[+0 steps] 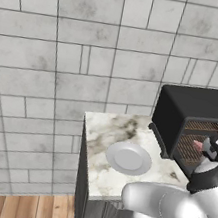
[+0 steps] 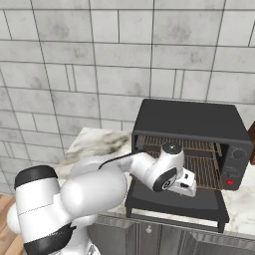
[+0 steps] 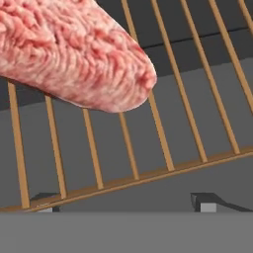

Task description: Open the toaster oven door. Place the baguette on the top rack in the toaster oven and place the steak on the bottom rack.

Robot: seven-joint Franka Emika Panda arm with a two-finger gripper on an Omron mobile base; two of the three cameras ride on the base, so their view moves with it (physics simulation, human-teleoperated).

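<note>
Pink steak point(image 3: 74, 52) on oven rack point(image 3: 163, 143)

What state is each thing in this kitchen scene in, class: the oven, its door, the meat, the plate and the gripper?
toaster oven: red light on, wire racks in place.
toaster oven door: folded down, fully open.
steak: lying on a wire rack, free of the fingers.
plate: empty, on the counter.
gripper: open, holding nothing, at the oven mouth.
</note>
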